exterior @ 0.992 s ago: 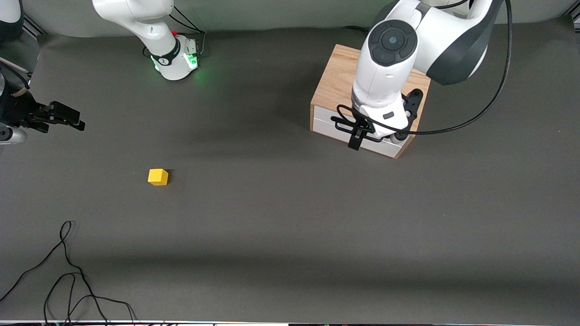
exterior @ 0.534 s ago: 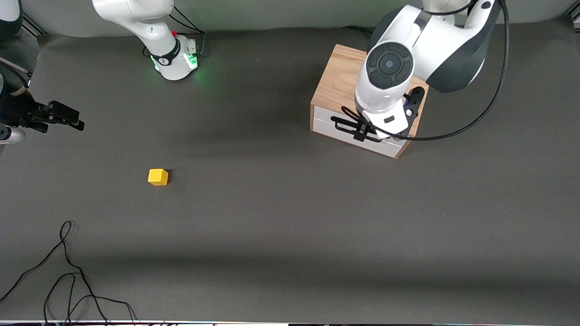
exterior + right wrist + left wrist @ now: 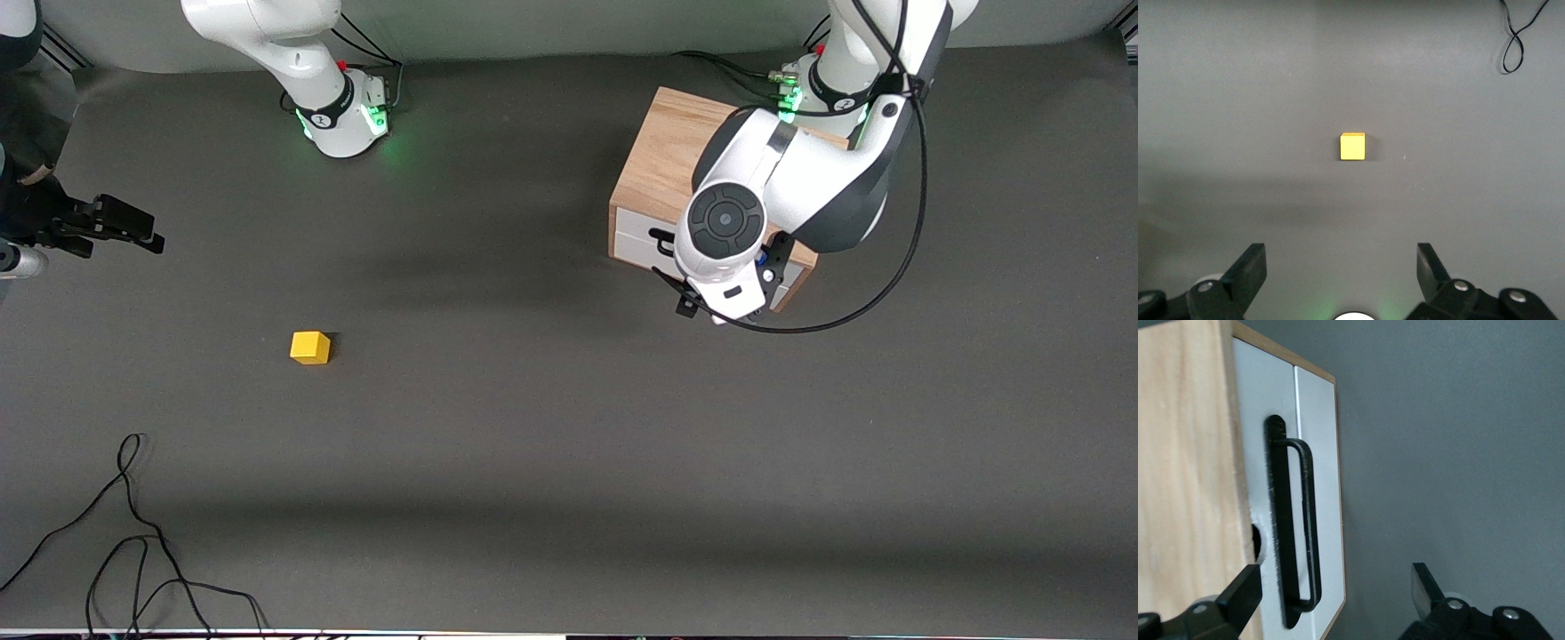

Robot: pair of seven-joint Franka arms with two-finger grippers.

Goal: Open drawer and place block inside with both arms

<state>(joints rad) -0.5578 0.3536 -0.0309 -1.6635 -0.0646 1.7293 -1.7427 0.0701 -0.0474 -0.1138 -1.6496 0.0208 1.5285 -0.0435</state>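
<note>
**Left arm swinging down in front of the drawer**

The left arm (image 3: 800,178) is folding lower and drawing back toward its base, so its green-lit base (image 3: 800,89) is now coming into sight above the oak box (image 3: 662,164). The left gripper (image 3: 1331,590) is dropping from the box's top edge to the level of the drawer (image 3: 636,236) front, its fingers (image 3: 1241,593) spread wide with the black handle (image 3: 1295,520) lying between them. The right gripper (image 3: 120,227) is holding still.
</note>
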